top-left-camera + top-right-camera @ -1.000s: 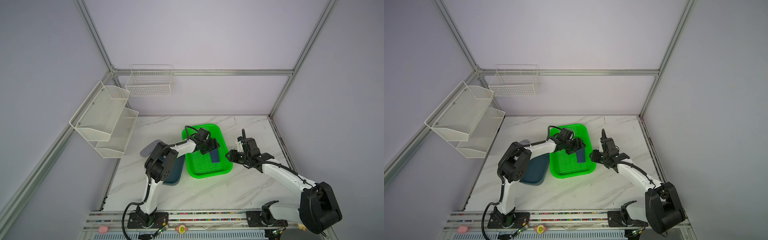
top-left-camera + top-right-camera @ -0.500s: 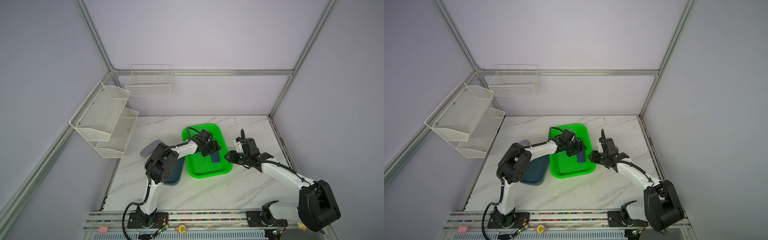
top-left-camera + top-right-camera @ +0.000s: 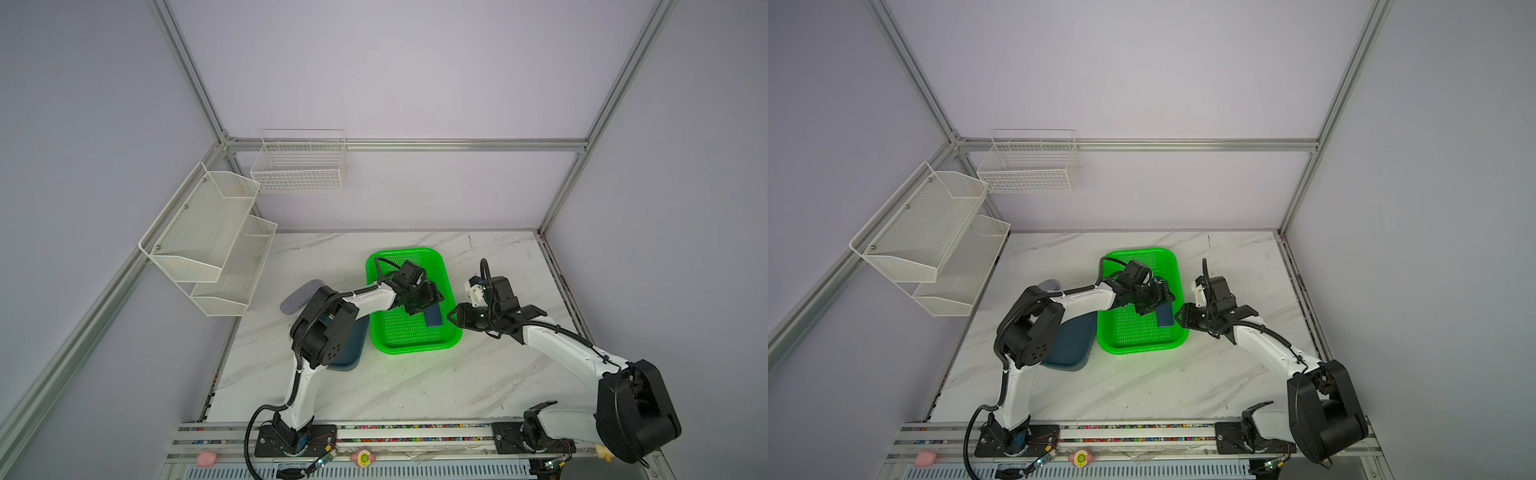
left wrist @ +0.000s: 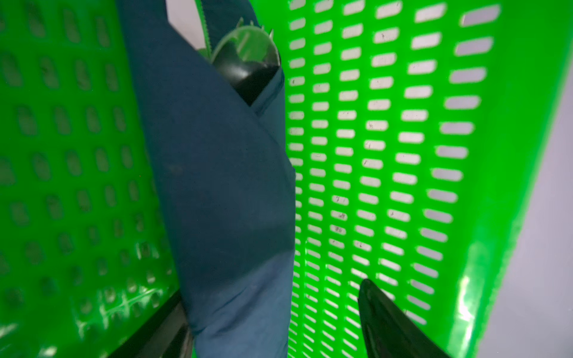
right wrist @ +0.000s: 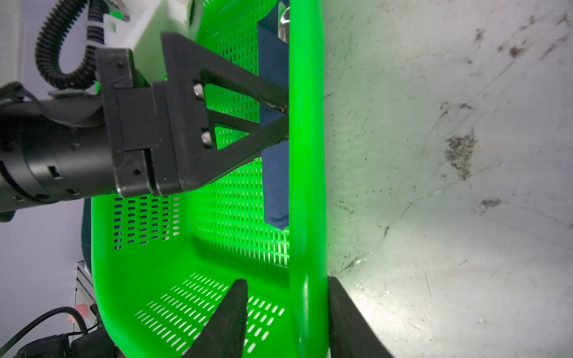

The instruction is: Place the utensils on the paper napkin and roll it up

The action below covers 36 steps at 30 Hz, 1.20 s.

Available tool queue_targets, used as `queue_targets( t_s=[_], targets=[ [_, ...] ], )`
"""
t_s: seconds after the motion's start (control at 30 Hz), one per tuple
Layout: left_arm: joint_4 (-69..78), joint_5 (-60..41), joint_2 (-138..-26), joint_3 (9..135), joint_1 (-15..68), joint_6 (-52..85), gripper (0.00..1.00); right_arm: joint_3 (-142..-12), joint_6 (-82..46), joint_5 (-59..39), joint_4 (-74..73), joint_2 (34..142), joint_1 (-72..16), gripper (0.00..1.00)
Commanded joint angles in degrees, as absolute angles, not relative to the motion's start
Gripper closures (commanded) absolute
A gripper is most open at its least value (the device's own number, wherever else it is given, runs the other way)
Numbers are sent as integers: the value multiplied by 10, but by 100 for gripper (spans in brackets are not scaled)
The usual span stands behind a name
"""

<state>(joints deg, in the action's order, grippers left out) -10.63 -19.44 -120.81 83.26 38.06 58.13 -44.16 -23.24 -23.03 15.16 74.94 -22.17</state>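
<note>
Left end effector (image 4: 273, 300) straddles the rolled paper napkin (image 4: 217, 186) (jaws apart).

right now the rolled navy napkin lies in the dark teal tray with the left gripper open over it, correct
Not the teal tray. The rolled paper napkin lies in the green basket, along its right wall, as both top views and the left wrist view show. The teal tray sits beside the basket, on its left. The left gripper is indeed open over the napkin.
</note>
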Motion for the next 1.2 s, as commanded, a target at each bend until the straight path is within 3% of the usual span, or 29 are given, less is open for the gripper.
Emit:
queue_targets(
  t_s=[0.0,0.2,0.4,0.53,0.77,0.93,1.17],
  targets=[
    [-98,-182,-1173,799,385,575,17,-457,-232,-183,182,732,-222,51],
    [-107,-138,-1101,784,388,520,9,-475,-270,-60,199,670,-222,38],
    [-99,-53,-986,733,396,446,5,-479,-288,129,205,586,-222,28],
    [-82,60,-877,654,396,400,0,-458,-280,309,178,543,-222,17],
    [-130,309,-686,540,388,310,0,-344,-145,461,-30,515,-221,9],
    [-95,446,-547,434,356,215,1,-272,-55,451,-220,564,-196,9],
    [-9,458,-413,293,246,83,0,-258,-34,285,-350,674,-123,7]
  ],
)
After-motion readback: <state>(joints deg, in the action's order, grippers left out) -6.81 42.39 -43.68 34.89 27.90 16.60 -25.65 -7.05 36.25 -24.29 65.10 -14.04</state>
